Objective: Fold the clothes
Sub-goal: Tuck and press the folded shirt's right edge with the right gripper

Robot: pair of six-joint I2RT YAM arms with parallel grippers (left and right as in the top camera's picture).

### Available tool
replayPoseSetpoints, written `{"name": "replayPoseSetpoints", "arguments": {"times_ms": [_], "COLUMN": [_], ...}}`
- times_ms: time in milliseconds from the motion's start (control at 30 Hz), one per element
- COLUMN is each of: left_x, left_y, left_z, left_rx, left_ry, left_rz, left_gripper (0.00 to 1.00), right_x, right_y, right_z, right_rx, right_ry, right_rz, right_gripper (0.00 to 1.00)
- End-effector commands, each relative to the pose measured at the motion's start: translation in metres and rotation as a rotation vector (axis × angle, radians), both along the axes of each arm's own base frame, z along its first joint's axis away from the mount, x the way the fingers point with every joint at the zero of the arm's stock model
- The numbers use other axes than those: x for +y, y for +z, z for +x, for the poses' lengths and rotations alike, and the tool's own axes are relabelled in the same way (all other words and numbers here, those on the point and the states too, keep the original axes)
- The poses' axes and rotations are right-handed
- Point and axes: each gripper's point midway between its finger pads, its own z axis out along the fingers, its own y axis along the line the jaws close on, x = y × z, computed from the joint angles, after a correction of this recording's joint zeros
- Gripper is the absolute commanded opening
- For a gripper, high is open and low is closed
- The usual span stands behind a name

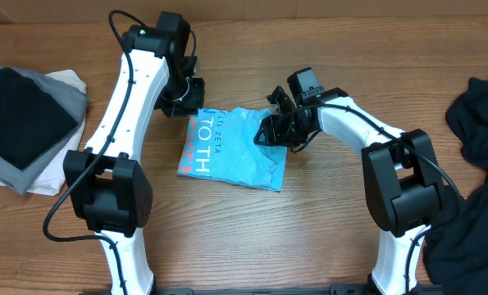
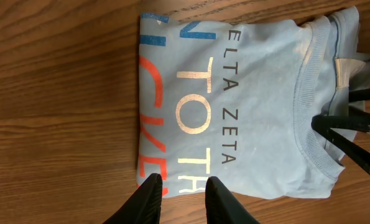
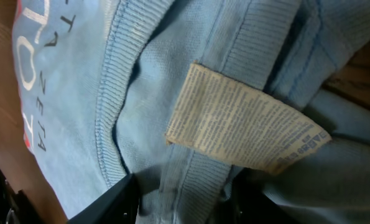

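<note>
A sky-blue T-shirt with white, dark-blue and red lettering lies folded at the table's middle. In the left wrist view the T-shirt lies flat, collar to the right. My left gripper hovers over its lettered edge, fingers slightly apart with nothing between them; overhead the left gripper is at the shirt's far-left corner. My right gripper is closing its fingers over the ribbed collar band, just below the care label. From above, the right gripper is at the shirt's right edge.
A folded stack of black, grey and white clothes lies at the far left. A heap of plain black garments fills the right edge. Bare wooden table lies in front of the shirt.
</note>
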Motion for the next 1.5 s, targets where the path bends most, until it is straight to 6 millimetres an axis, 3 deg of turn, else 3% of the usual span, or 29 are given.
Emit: {"name": "replayPoseSetpoints", "arguments": {"times_ms": [0,133,233,267,300,333,700,867,1000,1167,1467], "left_x": [-0.001,-0.001,-0.001,0.0,0.0,0.0,0.0,0.0,0.0,0.0,0.0], "left_y": [0.001,0.001,0.001,0.001,0.0,0.0,0.0,0.0,0.0,0.0,0.0], "left_z": [0.004,0.004,0.004,0.003,0.003,0.003,0.003,0.003,0.003,0.001,0.001], "left_rx": [-0.005,-0.005,-0.004,-0.003,-0.001,0.0,-0.001,-0.001,0.0,0.005,0.005], "left_ry": [0.012,0.012,0.012,0.012,0.012,0.012,0.012,0.012,0.012,0.012,0.012], "left_rz": [0.004,0.003,0.004,0.004,0.005,0.005,0.005,0.005,0.005,0.006,0.006], "left_gripper": [0.28,0.28,0.27,0.28,0.28,0.28,0.28,0.28,0.28,0.28,0.28], "right_x": [0.006,0.017,0.017,0.017,0.017,0.017,0.021,0.022,0.019,0.02,0.031], "right_y": [0.015,0.026,0.026,0.026,0.026,0.026,0.035,0.037,0.035,0.032,0.042], "right_z": [0.011,0.011,0.013,0.013,0.013,0.012,0.023,0.029,0.035,0.025,0.025], "right_rx": [-0.031,-0.031,-0.04,-0.041,-0.041,-0.037,-0.065,-0.092,-0.123,-0.083,-0.071], "right_ry": [0.003,0.026,0.026,0.026,0.025,0.025,0.009,0.007,-0.005,0.004,0.007], "right_rz": [0.049,0.123,0.125,0.125,0.125,0.124,0.148,0.145,0.118,0.106,0.183], "right_gripper": [0.49,0.38,0.38,0.39,0.5,0.54,0.54,0.57,0.65,0.64,0.56]}}
